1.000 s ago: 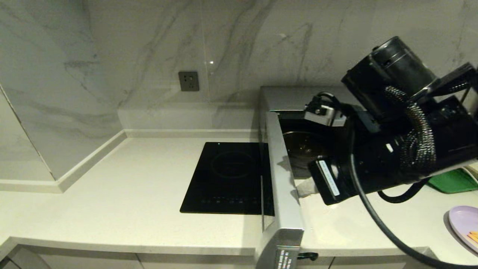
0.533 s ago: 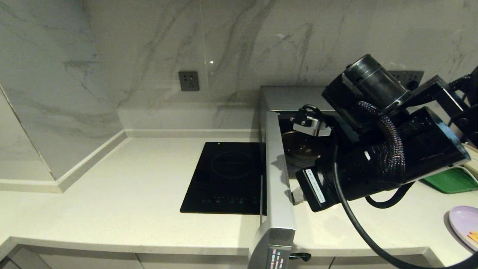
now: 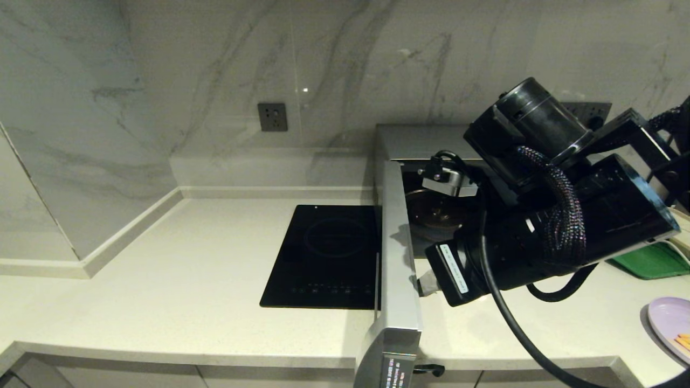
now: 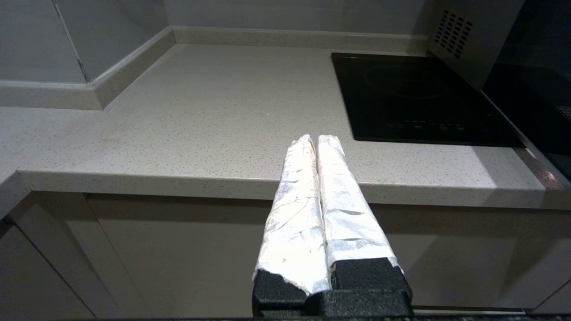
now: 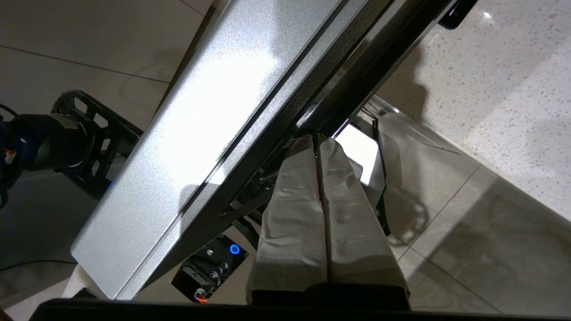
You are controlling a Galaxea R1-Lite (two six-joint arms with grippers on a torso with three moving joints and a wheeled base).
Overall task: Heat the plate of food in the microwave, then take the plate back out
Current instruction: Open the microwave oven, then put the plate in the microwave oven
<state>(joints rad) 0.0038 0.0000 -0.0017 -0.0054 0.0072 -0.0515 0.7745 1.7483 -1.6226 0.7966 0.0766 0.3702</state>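
1. The right pincer (image 5: 317, 141) had its fingers pressed together, empty, tips against the inner edge of the microwave's (image 3: 401, 145) open door (image 3: 400, 269).
2. The left pincer (image 4: 316, 141) sat closed, parked below the worktop (image 3: 178, 280) edge.
3. The plate of food (image 3: 671, 326) lay on the worktop, far right, well apart from the microwave.

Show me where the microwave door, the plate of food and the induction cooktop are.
microwave door (image 3: 400, 258): head view, silver top edge of the open door.
plate of food (image 3: 668, 320): head view, bare lavender surface.
induction cooktop (image 3: 329, 258): head view, black glass middle.
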